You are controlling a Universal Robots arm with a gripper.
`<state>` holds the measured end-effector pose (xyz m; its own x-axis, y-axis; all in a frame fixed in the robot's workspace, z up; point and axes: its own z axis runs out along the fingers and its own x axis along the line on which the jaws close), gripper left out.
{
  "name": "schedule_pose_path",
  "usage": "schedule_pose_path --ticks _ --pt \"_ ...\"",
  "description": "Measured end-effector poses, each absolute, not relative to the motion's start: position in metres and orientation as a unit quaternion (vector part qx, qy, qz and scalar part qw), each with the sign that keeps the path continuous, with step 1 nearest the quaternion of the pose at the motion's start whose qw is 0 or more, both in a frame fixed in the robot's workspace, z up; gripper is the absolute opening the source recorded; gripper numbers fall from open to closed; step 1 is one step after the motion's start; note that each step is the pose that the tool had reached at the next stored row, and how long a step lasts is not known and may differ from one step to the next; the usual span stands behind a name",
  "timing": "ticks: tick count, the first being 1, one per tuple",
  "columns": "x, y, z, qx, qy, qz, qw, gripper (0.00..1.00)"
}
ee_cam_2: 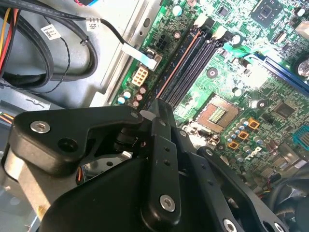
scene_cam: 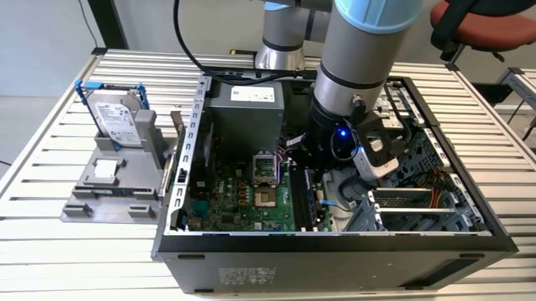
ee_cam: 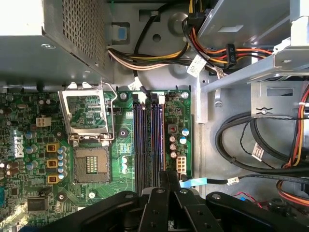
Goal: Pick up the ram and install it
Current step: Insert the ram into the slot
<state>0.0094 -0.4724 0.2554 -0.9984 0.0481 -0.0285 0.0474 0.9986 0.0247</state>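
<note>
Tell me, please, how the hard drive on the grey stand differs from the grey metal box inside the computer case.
The hard drive stands upright on the grey stand outside the computer case, at the exterior view's left; the grey metal box sits inside the case. The hard drive is thin and held in a blue frame; the grey metal box is bulkier and has no frame. Both are boxy, silver-grey and carry a pale label.

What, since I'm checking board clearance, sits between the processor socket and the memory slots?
In the first wrist view, small round capacitors on the green board stand between the processor socket and the memory slots.
</note>
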Motion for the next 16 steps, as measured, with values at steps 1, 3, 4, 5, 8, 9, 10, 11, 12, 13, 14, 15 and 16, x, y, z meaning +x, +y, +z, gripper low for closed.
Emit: schedule_pose_path --ticks 1,3,4,5,8,9,10,11,12,13,14,15,16 --pt "0.0094 -0.4724 0.2554 0.024 1.000 0.012 0.015 0.00" --pt "0.0094 -0.4725 0.2554 0.024 1.000 0.012 0.015 0.00" --pt "0.0094 -0.4725 0.2554 0.024 1.000 0.012 0.014 0.00" --pt "0.0094 -0.4725 0.2554 0.022 1.000 0.012 0.014 0.00" --pt "0.0094 -0.4725 0.2556 0.009 1.000 0.012 0.014 0.00" --pt "0.0094 -0.4725 0.2556 0.003 1.000 0.012 0.014 0.00" --pt "0.0094 -0.4725 0.2557 -0.005 1.000 0.013 0.014 0.00" --pt "0.0094 -0.4725 0.2557 -0.013 1.000 0.013 0.014 0.00" --pt "0.0094 -0.4725 0.2558 -0.020 1.000 0.013 0.014 0.00" --pt "0.0094 -0.4725 0.2558 -0.027 0.999 0.013 0.014 0.00" --pt "0.0094 -0.4725 0.2558 -0.034 0.999 0.013 0.014 0.00" --pt "0.0094 -0.4725 0.2559 -0.040 0.999 0.013 0.014 0.00" --pt "0.0094 -0.4725 0.2559 -0.046 0.999 0.013 0.014 0.00"
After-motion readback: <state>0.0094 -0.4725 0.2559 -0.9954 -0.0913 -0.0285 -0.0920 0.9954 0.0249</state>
